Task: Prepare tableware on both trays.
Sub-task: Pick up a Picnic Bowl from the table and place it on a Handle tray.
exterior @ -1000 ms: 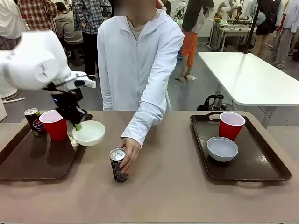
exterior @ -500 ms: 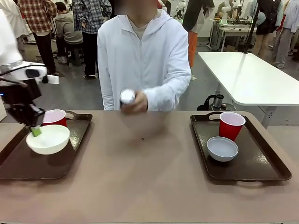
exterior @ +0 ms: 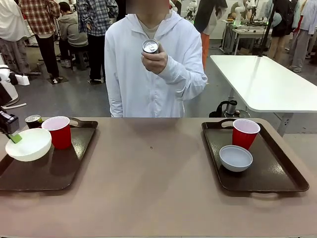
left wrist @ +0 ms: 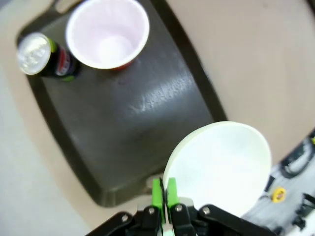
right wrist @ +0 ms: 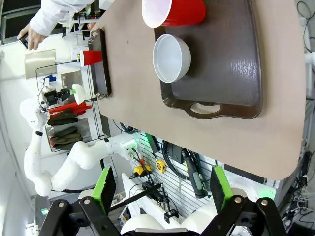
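Observation:
My left gripper [exterior: 13, 137] is shut on the rim of the cream bowl [exterior: 28, 145], holding it over the left end of the left tray [exterior: 54, 171]. From the left wrist, the green pads [left wrist: 157, 189] pinch the bowl [left wrist: 221, 164] above the tray's corner [left wrist: 128, 113]. A red cup [exterior: 59, 131] and a soda can [exterior: 33, 120] stand at that tray's far end. The right tray [exterior: 277, 168] holds a red cup [exterior: 245, 133] and a greyish bowl [exterior: 236, 157]. My right gripper [right wrist: 162, 186] hangs open high beside this tray [right wrist: 221, 73]. The person holds a second can [exterior: 150, 46] at chest height.
The person stands at the table's far side, in the middle. The brown tabletop [exterior: 153, 168] lies bare between the two trays. A white table [exterior: 262, 79] stands behind at the right. Several people stand in the background.
My left gripper carried the cream bowl leftward from the left tray's right edge to its left end. The person lifted the can off the table up to chest height.

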You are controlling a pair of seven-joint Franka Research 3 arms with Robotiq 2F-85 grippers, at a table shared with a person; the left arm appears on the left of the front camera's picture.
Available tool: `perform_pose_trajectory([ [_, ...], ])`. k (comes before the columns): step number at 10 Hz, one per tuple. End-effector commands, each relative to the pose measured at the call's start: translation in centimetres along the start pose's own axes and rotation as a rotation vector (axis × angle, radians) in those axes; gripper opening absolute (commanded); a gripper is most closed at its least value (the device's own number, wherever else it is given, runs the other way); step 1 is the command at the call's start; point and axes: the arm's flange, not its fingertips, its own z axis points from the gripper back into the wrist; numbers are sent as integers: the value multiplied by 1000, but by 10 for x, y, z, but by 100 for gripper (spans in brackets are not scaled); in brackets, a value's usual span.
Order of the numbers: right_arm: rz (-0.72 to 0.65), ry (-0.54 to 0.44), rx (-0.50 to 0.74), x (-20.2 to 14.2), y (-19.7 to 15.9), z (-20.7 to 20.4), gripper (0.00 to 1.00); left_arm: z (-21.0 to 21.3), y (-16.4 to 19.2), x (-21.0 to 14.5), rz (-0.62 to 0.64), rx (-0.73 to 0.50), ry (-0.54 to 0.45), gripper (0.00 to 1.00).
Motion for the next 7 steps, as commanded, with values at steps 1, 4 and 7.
perform_pose_trajectory([
  [1,2,1,-1,1,1,0,100,-26,21,6,-31,0,-14,1],
  [4,2,1,-1,1,1,0,100,-63,46,10,25,5,-11,1],
  [7,2,1,-1,1,1,0,100,-88,53,9,52,-9,-2,1],
])
